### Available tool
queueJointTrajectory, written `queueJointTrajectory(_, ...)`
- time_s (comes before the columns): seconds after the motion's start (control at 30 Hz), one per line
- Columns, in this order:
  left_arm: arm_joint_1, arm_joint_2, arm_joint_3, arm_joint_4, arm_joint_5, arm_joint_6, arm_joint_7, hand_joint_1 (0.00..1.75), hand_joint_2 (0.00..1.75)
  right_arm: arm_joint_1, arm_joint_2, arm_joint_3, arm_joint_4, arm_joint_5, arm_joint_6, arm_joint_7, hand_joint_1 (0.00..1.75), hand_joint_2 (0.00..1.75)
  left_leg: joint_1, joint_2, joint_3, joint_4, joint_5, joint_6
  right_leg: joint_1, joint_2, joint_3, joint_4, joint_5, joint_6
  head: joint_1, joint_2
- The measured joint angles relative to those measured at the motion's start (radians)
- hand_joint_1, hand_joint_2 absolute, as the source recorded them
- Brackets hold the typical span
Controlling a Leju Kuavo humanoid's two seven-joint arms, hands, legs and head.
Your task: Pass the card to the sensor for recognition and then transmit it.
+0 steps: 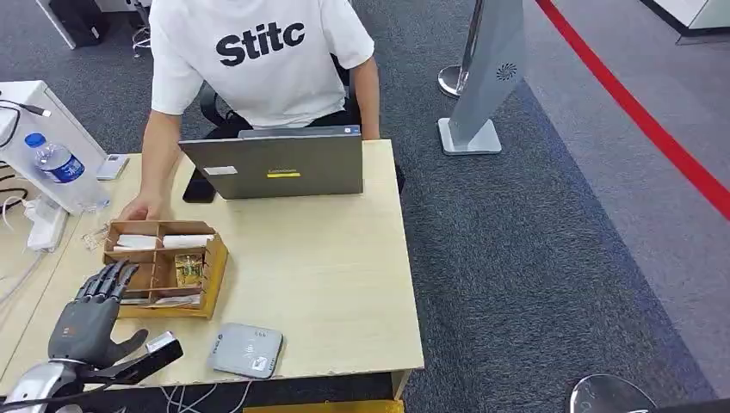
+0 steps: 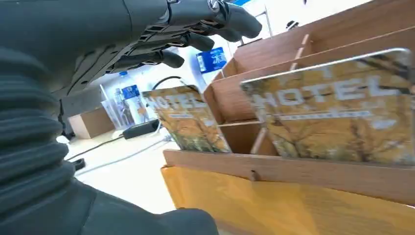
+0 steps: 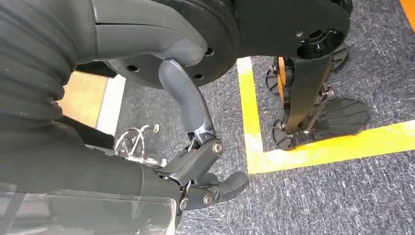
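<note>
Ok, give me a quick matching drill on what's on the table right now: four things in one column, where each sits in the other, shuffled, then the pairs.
Things:
1. grey card reader
2. wooden organiser box
3. laptop
4. water bottle

Places:
A. far side of the table, in front of the seated person
B. near table edge, closest to the robot
C. at the left hand's fingertips
D. beside the white stand at the far left

Pairs: 1-B, 2-C, 3-A, 4-D

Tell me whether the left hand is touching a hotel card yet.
Apart. In the left wrist view the left hand has its fingers spread above the wooden box, with background showing between them and the nearest hotel card.
</note>
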Motion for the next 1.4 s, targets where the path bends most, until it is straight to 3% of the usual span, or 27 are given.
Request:
queueJointTrajectory(0.67, 0.025, 0.024, 0.116, -0.036, 0.039, 0.015, -0.001, 0.00, 1.75, 0.000, 0.000, -0.016, 0.000, 0.017, -0.001, 0.000, 0.00, 1.75, 0.000, 0.000, 0.000, 0.000, 0.000, 0.000, 0.000, 0.000, 0.001, 0.000, 0.000, 0.000, 0.000, 0.000)
queueJointTrajectory(1.1, -0.106, -0.024, 0.111, 0.137, 0.013, 0.015, -0.031, 0.00, 1.75, -0.005, 0.000, -0.016, 0.000, 0.048, 0.003, 0.000, 0.00, 1.75, 0.000, -0.001, 0.001, 0.000, 0.001, 0.000, 0.000, -0.001, 0.001, 0.000, 0.001, 0.000, 0.000, 0.000)
queueJointTrajectory(1.37, -0.134, -0.047, 0.096, 0.189, 0.008, 0.015, -0.031, 0.00, 1.75, -0.006, 0.000, -0.016, 0.000, 0.048, 0.003, 0.002, 0.00, 1.75, 0.000, 0.000, 0.001, 0.001, 0.001, 0.000, 0.000, -0.001, 0.001, 0.000, 0.001, 0.000, 0.000, 0.000)
queueJointTrajectory(1.4, -0.135, -0.048, 0.095, 0.193, 0.008, 0.015, -0.031, 1.59, 1.75, -0.006, 0.000, -0.016, 0.000, 0.048, 0.003, 0.002, 0.00, 1.75, 0.000, 0.000, 0.001, 0.001, 0.001, 0.000, 0.000, -0.001, 0.001, 0.000, 0.001, 0.000, 0.000, 0.000)
